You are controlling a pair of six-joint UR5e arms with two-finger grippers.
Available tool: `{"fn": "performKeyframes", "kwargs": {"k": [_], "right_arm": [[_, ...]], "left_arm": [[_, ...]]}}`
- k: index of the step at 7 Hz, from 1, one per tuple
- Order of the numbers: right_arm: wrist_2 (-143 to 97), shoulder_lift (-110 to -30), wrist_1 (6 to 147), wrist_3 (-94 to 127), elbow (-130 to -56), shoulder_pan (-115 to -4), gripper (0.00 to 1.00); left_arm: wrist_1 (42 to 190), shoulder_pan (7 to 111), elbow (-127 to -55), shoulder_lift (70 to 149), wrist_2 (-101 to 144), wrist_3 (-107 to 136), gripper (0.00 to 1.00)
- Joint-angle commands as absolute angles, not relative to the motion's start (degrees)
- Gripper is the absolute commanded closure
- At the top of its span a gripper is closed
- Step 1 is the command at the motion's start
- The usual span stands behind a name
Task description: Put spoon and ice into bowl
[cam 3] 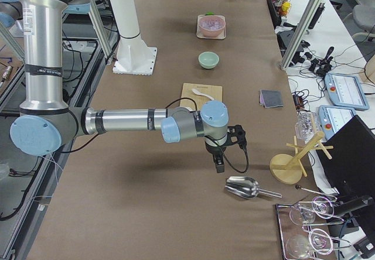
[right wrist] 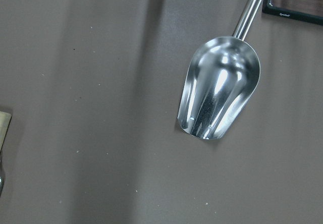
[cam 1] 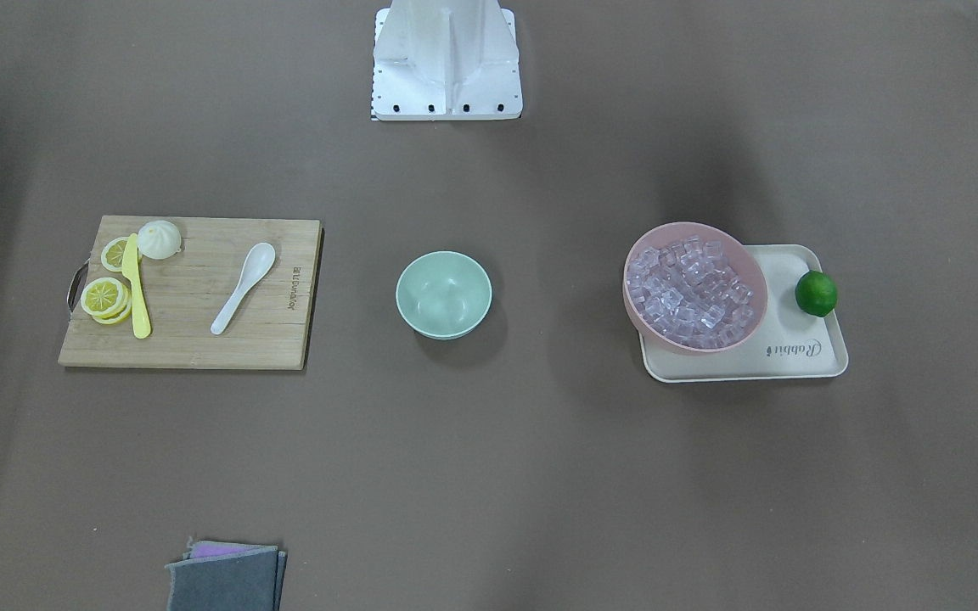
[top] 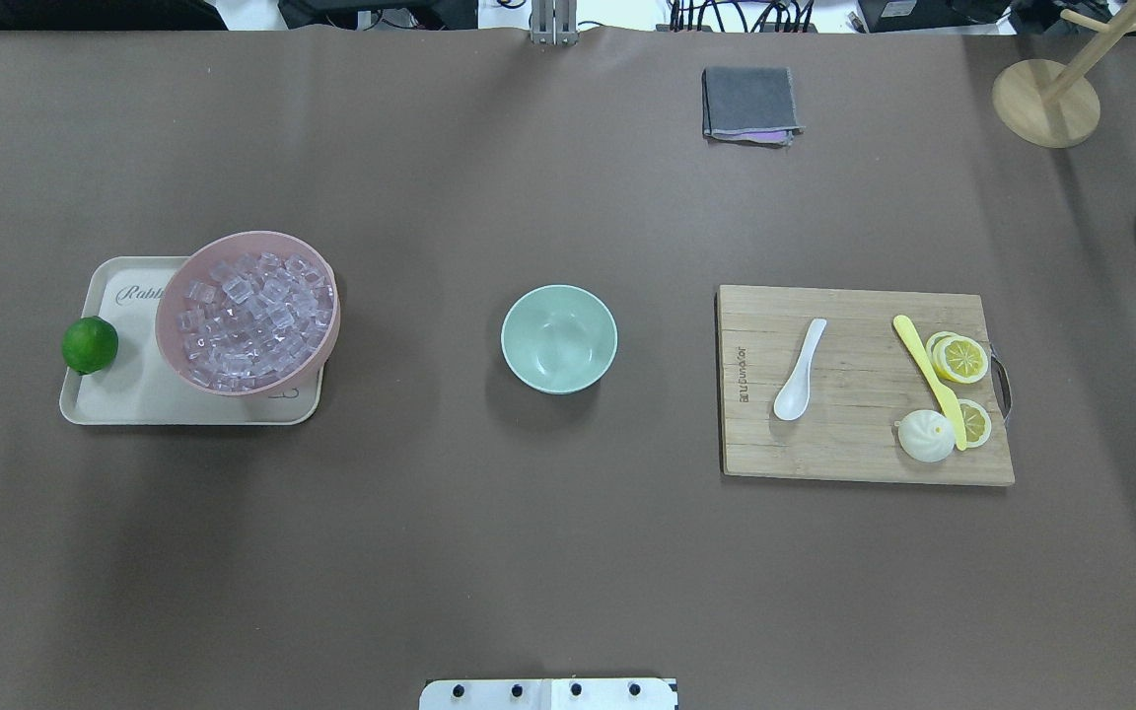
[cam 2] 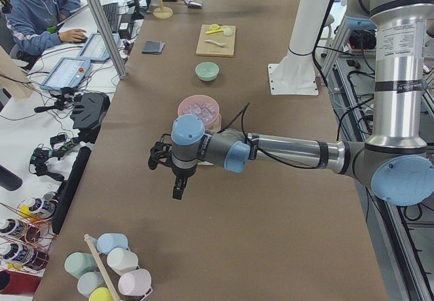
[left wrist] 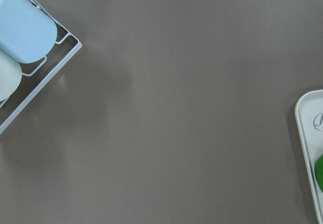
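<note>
The left gripper [cam 2: 178, 192] hung over bare surface at the robot's left end of the table, outboard of the tray [top: 134, 399]. It showed only in a side view, so I could not tell whether its fingers were spread or pressed together. Nothing was seen in it. The right gripper [cam 3: 219, 165] was likewise visible only from the far end. It hung over the surface beyond the cutting board [top: 854, 439] and close to a metal scoop [right wrist: 219, 88], and its finger state could not be determined either. Neither gripper was near any item of the task.

The spoon [top: 799, 370] lay flat on the cutting board with its scoop toward the robot, apart from the yellow knife [top: 928, 380] and the lemon slices [top: 960, 358]. The ice [top: 250, 320] was heaped in the pink bowl [top: 245, 237], which stood on the tray beside a lime [top: 90, 345]. I saw no cube outside that bowl. The mint-green bowl [top: 558, 340] stood alone at the centre of the surface, between board and tray and well apart from both. Its interior was empty in both fixed views.

Assessment: no part of the task was done at this moment. Both transfers were outstanding, the spoon from the board and at least one cube from the pink bowl. On position, the right arm appeared better placed for the spoon and the left for the ice.
</note>
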State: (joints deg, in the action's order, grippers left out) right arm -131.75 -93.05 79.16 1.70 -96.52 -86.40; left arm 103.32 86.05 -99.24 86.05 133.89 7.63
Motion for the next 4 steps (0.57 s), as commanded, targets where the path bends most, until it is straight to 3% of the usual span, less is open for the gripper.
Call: {"fn": "performKeyframes", "kwargs": {"k": [1,4], "right_arm": [[-132.7,-93.4,79.2,1.8,-96.9,-86.4,0.0],[-133.5,-93.5,78.5,2.0,-96.5,-86.4,0.0]], "left_arm": [[104.0,86.0,-98.8,85.9,134.5,7.5,0.02],[104.9,86.0,-98.8,84.7,134.6,7.9,0.02]]}}
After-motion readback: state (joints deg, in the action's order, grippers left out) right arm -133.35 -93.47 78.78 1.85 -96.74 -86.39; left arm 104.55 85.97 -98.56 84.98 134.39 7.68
